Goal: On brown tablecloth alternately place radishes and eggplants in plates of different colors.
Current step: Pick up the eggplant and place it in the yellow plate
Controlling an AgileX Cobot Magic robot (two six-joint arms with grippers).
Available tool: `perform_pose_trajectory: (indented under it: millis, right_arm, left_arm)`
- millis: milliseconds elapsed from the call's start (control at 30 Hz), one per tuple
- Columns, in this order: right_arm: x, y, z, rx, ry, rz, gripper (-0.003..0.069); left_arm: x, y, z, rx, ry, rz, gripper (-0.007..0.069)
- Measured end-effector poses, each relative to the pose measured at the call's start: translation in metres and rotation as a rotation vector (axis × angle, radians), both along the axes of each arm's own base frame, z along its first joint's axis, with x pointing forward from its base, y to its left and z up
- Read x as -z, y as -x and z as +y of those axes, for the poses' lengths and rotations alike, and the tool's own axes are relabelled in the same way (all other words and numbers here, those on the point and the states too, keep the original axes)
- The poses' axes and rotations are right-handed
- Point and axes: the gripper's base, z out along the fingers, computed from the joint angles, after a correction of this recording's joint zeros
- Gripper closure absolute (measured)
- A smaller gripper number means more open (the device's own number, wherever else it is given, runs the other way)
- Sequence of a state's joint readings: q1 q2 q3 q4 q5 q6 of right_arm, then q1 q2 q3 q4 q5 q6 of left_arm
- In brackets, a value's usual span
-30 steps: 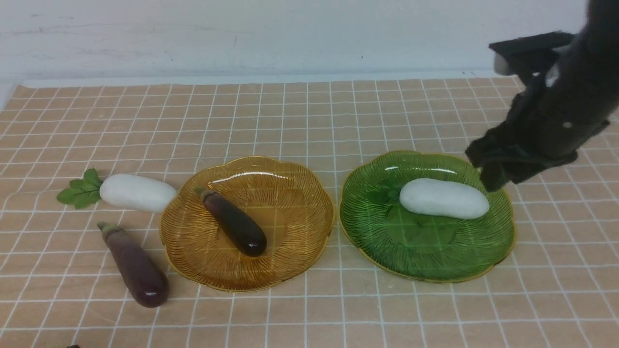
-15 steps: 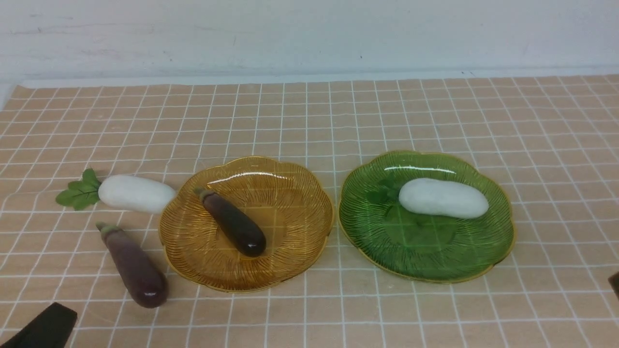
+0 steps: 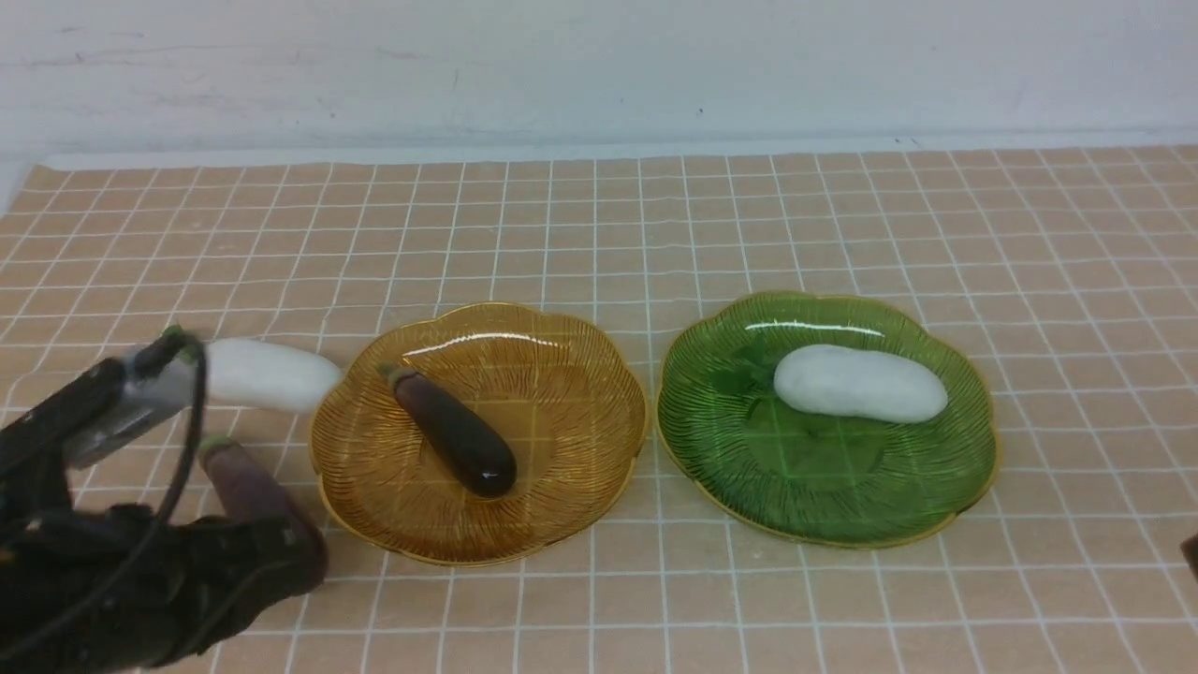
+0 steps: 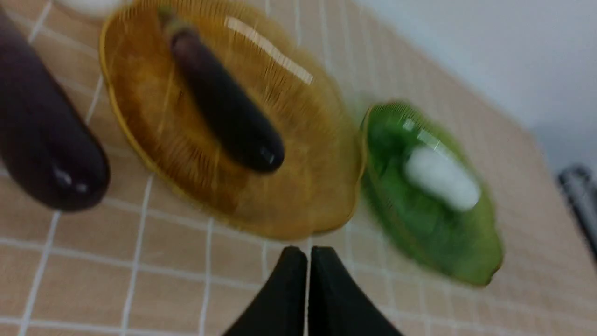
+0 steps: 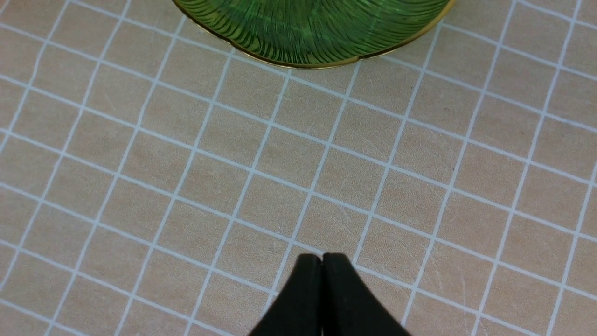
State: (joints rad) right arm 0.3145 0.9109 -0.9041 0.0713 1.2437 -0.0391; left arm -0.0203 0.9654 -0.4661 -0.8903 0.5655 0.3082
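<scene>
The brown tablecloth (image 3: 599, 234) is spread over the whole surface. In the front view, the amber plate (image 3: 571, 374) is seen at centre-left and the green plate (image 3: 824, 496) at centre-right, set side by side with a narrow gap between them. One eggplant (image 3: 454, 442) is laid diagonally inside the amber plate, its stem cap turned toward the upper left. One radish (image 3: 859, 384) is laid in the upper half of the green plate. The second radish (image 3: 267, 374) is found on the cloth just left of the amber plate, its leafy end hidden behind the left arm (image 3: 112, 562). The second eggplant (image 3: 239, 482) is found on the cloth below it, at the lower left of the frame, its rounded end covered by the arm; whether it is touched cannot be told. The left claw (image 4: 308, 255) is shown with its tips pressed together and nothing between them, above bare cloth near the amber plate's rim. The right claw (image 5: 322, 260) is likewise closed and empty, above bare cloth near the green plate's rim.
</scene>
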Motion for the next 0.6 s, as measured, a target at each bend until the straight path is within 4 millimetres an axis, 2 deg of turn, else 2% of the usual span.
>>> perform_pose_trajectory:
  millis: [67,100,133,200,233,267,333,467,600]
  right_arm:
    - [0.000,0.000,0.000,-0.003,0.002,-0.001,0.0674]
    - [0.000,0.000,0.000,-0.003,0.002,-0.001,0.0674]
    - [0.000,0.000,0.000,-0.004,0.002,-0.001,0.0674]
    - [0.000,0.000,0.000,-0.004,0.002,-0.001,0.0674]
    - [0.000,0.000,0.000,-0.004,0.002,-0.001,0.0674]
    - [0.000,0.000,0.000,-0.004,0.002,-0.001,0.0674]
    - [0.000,0.000,0.000,-0.004,0.002,-0.001,0.0674]
    - [0.000,0.000,0.000,-0.005,0.002,-0.002,0.0674]
    - [-0.001,-0.001,0.000,-0.005,-0.002,-0.017,0.0674]
  left_arm:
    - [0.002,-0.024,0.001,0.030,-0.050,0.072,0.0571]
    - [0.004,-0.025,0.001,0.031,-0.055,0.086,0.0566]
    - [0.002,-0.047,0.003,0.036,-0.100,0.122,0.0515]
    - [0.002,-0.057,0.005,0.035,-0.126,0.144,0.0480]
    - [0.000,-0.075,0.009,0.026,-0.181,0.188,0.0404]
    - [0.002,-0.075,0.010,0.025,-0.187,0.201,0.0396]
    - [-0.004,-0.087,0.016,-0.004,-0.258,0.253,0.0313]
    - [-0.010,-0.101,0.030,-0.130,-0.358,0.325,0.0209]
    - [0.001,-0.112,0.037,-0.296,-0.351,0.389,0.0154]
